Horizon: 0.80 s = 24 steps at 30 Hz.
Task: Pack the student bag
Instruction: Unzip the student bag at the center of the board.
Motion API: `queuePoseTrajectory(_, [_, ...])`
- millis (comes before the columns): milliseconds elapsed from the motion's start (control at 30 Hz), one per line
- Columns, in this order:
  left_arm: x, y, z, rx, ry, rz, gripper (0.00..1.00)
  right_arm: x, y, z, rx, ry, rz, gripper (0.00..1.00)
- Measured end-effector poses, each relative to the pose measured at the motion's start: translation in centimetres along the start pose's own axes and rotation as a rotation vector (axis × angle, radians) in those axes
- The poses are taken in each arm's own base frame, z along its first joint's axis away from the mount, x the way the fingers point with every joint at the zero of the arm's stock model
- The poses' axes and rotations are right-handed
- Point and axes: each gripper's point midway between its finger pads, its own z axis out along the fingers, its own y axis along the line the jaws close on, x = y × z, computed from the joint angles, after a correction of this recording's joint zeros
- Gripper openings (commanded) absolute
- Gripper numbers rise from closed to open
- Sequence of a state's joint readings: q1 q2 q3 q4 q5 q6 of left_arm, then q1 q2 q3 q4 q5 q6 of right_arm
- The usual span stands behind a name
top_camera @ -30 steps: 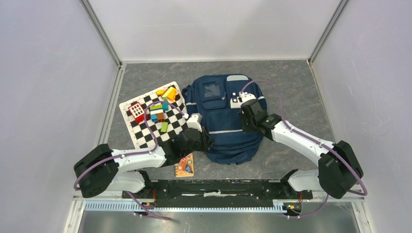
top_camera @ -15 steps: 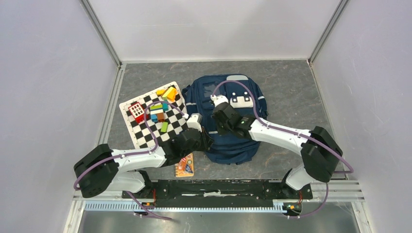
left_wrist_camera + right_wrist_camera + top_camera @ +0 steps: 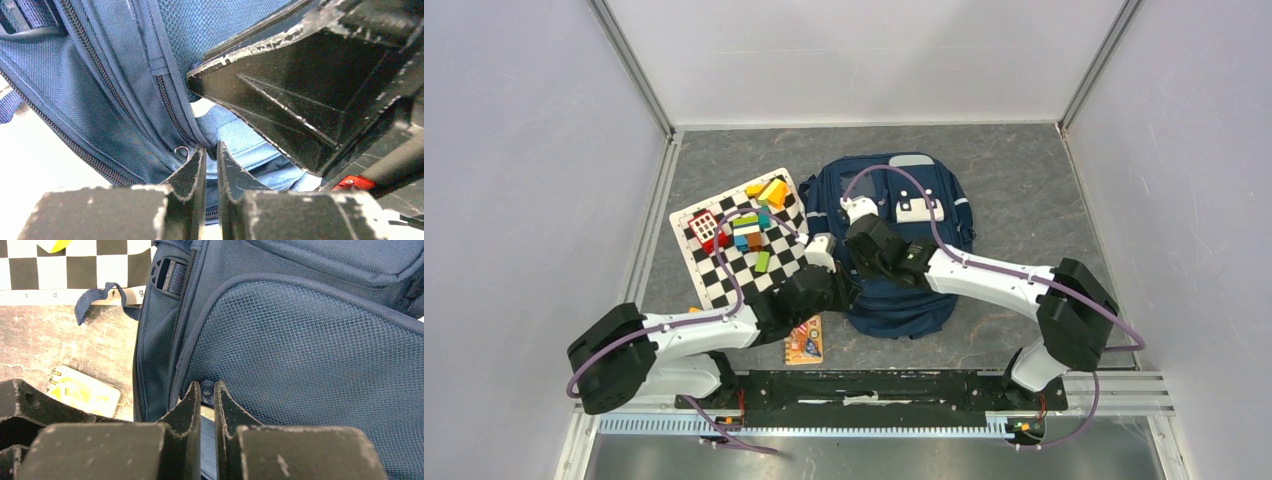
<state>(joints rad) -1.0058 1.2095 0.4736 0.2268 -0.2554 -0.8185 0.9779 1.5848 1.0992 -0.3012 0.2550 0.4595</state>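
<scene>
From above: the student bag (image 3: 894,302) lies flat, front side up, in the middle of the grey table (image 3: 1024,180), its white patch (image 3: 917,210) near the far end. A chessboard (image 3: 722,278) strewn with coloured blocks (image 3: 754,225) lies just beside the bag's left side, and a small orange booklet (image 3: 805,342) lies near the bag's near left corner. Both arms reach in. The left gripper (image 3: 822,248) sits at the bag's left edge, and the right gripper (image 3: 858,212) is over the bag's far left part, close to the other.

Left wrist: the left gripper (image 3: 210,151) has its fingers pressed almost together with only a sliver between them, and the tips appear to nip a fold of the bag's blue fabric (image 3: 100,100) beside a zip line. A small metal ring (image 3: 181,150) lies just beside one tip. A scuffed black housing (image 3: 310,75) fills the upper right.

Right wrist: the right gripper (image 3: 207,390) is likewise drawn nearly closed, pinching a small dark-blue zip pull (image 3: 207,386) at the rim of the bag's mesh side pocket (image 3: 310,350). A loose blue strap (image 3: 95,300) trails from the bag onto the chessboard's lettered border (image 3: 55,295). A yellow spiral-bound booklet (image 3: 85,392) lies on the table below it.
</scene>
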Motion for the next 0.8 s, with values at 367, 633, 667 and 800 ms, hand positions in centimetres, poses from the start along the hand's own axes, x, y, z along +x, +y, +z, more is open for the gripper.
queuePoseTrajectory(367, [-1.0,-1.8,-2.0,0.085,-0.018,0.079,0.69,-4.3,-2.5,-4.7,0.051,-0.146,-0.011,0.73])
queuePoseTrajectory(633, [-1.5,-1.3,-3.5,0.068,-0.011,0.159,0.74,-1.2,-9.5,-4.3,0.09,-0.081,0.011,0.74])
queuePoseTrajectory(667, [-1.6,-1.3,-3.7,0.064,-0.008,0.171,0.75,-0.5,-9.9,-4.0,0.086,-0.059,0.003,0.7])
queuePoseTrajectory(800, [-2.8,-2.0,-4.5,0.051,0.002,0.215,0.76,1.1,-9.5,-3.6,0.038,-0.011,-0.043,0.52])
